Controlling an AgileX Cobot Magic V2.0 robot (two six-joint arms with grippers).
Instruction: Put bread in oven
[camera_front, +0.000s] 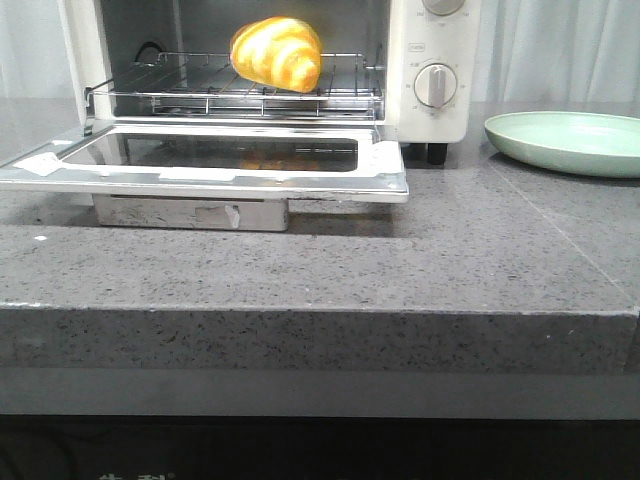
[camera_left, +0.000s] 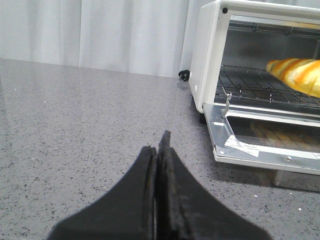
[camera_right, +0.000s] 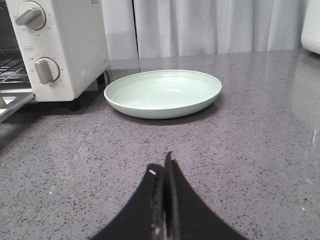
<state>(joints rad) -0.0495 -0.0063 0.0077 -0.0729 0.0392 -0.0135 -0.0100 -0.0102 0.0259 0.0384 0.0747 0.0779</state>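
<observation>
The glossy, striped bread (camera_front: 277, 53) sits on the wire rack inside the white oven (camera_front: 432, 60), whose glass door hangs open. Both the left end effector (camera_left: 159, 150) and right end effector (camera_right: 162, 172) are clenched, empty, over the speckled grey desk (camera_front: 400, 260) beside a smooth green plate (camera_right: 163, 93).

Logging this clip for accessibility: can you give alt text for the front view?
A striped croissant-shaped bread sits on the wire rack inside a white toaster oven with its door dropped open. An empty pale green plate rests to its right.
</observation>
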